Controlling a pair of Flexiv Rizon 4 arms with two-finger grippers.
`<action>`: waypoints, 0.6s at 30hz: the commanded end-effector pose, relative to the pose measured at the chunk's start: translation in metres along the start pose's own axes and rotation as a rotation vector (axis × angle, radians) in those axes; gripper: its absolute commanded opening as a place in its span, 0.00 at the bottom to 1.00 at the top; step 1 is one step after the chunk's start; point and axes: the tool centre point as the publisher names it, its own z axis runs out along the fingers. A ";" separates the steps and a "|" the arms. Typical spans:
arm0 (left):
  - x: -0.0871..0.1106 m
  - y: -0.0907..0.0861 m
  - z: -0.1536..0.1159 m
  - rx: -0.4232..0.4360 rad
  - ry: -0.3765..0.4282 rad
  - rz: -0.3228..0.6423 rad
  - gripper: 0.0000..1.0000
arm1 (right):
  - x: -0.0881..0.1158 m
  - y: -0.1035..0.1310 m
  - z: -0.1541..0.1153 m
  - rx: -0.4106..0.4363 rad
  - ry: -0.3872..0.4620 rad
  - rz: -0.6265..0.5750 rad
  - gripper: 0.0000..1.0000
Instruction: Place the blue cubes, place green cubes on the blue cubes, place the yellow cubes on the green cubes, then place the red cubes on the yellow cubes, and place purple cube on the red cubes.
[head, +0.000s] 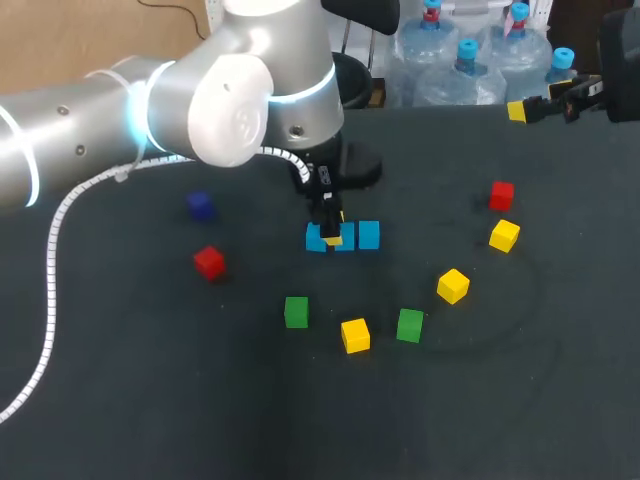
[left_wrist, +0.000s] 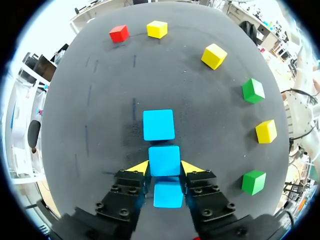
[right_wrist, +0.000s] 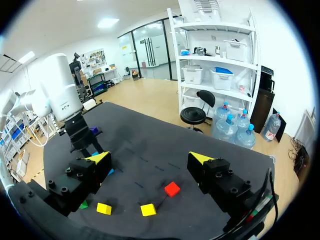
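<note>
Three blue cubes lie in a row mid-table: one (head: 369, 235) at the right end, a middle one (head: 345, 236) and a left one (head: 317, 237) partly hidden by my left gripper (head: 331, 232). In the left wrist view my left gripper (left_wrist: 165, 168) is shut on the middle blue cube (left_wrist: 164, 161), its yellow tips pressing both sides. Another blue cube (left_wrist: 159, 125) lies ahead and one (left_wrist: 168, 195) sits back between the fingers. Green cubes (head: 296, 311) (head: 409, 325), yellow cubes (head: 355, 335) (head: 453, 286) (head: 504, 236), red cubes (head: 209, 262) (head: 502, 195) and a purple cube (head: 201, 206) lie around them. My right gripper (head: 545, 105) hangs open at the far right, holding nothing.
The loose cubes form an arc to the left of, in front of and to the right of the blue row. From the right wrist, my right gripper (right_wrist: 150, 160) is high above the table, with a red cube (right_wrist: 172, 189) and a yellow cube (right_wrist: 148, 209) below it.
</note>
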 end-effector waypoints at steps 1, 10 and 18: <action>0.000 0.002 0.001 0.003 -0.001 -0.002 0.05 | 0.000 0.000 0.001 0.001 -0.001 0.000 1.00; -0.001 0.001 0.001 0.005 -0.002 -0.008 0.04 | 0.000 0.000 0.001 0.001 -0.001 0.000 1.00; 0.000 0.002 0.002 0.003 0.001 -0.018 0.07 | 0.000 0.000 0.001 0.001 -0.001 0.000 1.00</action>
